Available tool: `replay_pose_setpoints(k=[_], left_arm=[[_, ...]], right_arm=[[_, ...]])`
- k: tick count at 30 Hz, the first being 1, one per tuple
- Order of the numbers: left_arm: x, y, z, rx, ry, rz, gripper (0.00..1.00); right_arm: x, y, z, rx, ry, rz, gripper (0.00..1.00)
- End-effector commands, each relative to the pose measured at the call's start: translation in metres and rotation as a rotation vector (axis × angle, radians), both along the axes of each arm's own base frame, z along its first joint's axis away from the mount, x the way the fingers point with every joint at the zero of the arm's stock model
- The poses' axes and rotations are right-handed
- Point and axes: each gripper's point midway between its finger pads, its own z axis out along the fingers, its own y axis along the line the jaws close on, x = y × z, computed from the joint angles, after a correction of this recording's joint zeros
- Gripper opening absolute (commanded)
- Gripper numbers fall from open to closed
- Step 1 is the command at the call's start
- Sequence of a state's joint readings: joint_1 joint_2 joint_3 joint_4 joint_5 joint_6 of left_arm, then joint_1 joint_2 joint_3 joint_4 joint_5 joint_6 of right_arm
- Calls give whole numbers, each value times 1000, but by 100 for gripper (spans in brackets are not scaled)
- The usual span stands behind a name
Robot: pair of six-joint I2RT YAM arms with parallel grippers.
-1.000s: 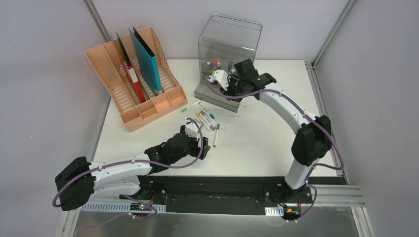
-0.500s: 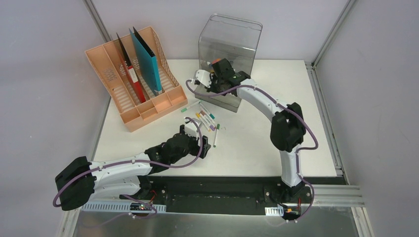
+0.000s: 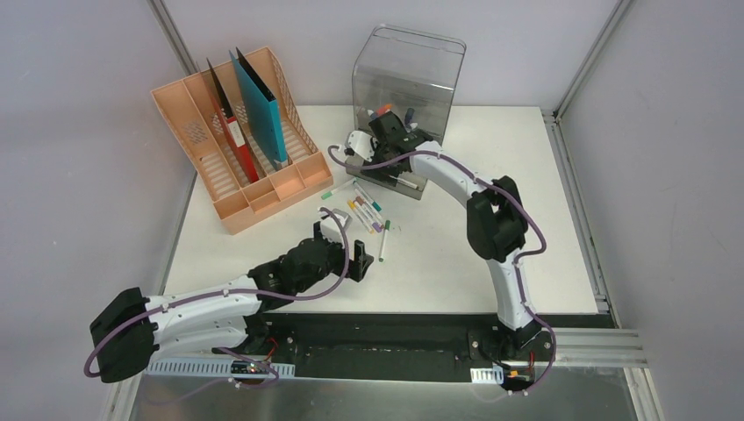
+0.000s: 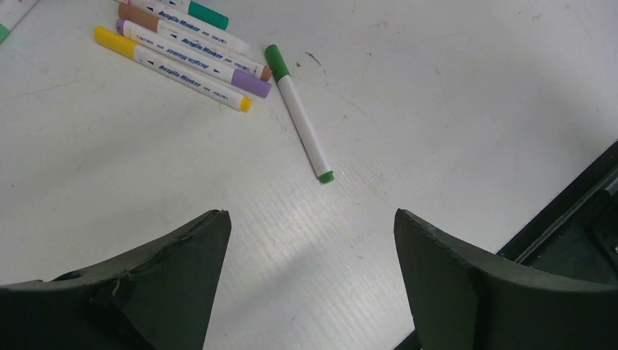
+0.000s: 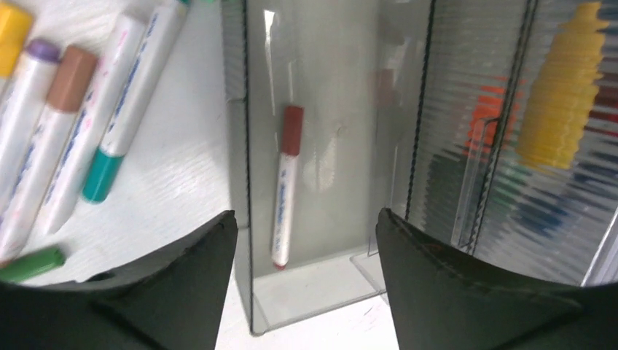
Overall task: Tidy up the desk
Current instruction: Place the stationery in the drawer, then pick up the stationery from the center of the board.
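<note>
The white desk (image 3: 456,254) carries a loose cluster of markers (image 3: 367,210) near its middle. A green-capped marker (image 4: 299,117) lies apart from them, just ahead of my left gripper (image 4: 310,219), which hovers low over bare desk, open and empty. My right gripper (image 5: 306,215) hangs open over the pulled-out drawer (image 5: 321,182) of the clear grey box (image 3: 408,79). A red-capped marker (image 5: 284,186) lies on the drawer floor between and beyond its fingers, free of them. In the top view the right gripper (image 3: 386,160) sits at the box's front and the left gripper (image 3: 358,261) near the green marker (image 3: 384,241).
A peach file rack (image 3: 237,140) with a red and a teal folder stands at the back left. Other coloured items (image 5: 561,109) show through the box's ribbed wall. Loose markers (image 5: 73,146) lie just left of the drawer. The desk's black front rail (image 3: 395,333) runs along the near edge.
My right arm swung left to the drawer front and its gripper opened; the red-capped marker now lies in the drawer. My left arm shifted slightly.
</note>
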State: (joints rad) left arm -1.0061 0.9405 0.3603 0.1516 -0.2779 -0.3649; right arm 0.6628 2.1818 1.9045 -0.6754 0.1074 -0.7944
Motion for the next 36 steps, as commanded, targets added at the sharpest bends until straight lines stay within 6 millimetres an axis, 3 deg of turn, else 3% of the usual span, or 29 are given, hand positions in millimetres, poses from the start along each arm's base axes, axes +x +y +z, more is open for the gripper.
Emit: replay_pose_setpoints(k=[1, 5, 9, 14, 20, 24, 34, 36], left_arm=[[0, -6, 30, -120, 4, 13, 87], [3, -8, 44, -178, 30, 30, 89], [6, -16, 54, -214, 81, 20, 89], [11, -25, 61, -215, 151, -4, 89], [18, -35, 63, -206, 226, -32, 87], [24, -45, 62, -132, 267, -51, 87], [67, -62, 11, 108, 330, 27, 87], [73, -66, 3, 146, 347, 32, 83]], right_arm=[[-29, 2, 76, 156, 8, -12, 76], [-89, -3, 97, 242, 173, 71, 83], [-147, -25, 106, 309, 302, 119, 86], [-188, -60, 132, 523, 318, 173, 90], [-193, -99, 156, 752, 260, 134, 96], [-195, -103, 155, 773, 300, 129, 96], [-187, -109, 133, 760, 357, 88, 97], [-183, -111, 129, 754, 362, 66, 97]])
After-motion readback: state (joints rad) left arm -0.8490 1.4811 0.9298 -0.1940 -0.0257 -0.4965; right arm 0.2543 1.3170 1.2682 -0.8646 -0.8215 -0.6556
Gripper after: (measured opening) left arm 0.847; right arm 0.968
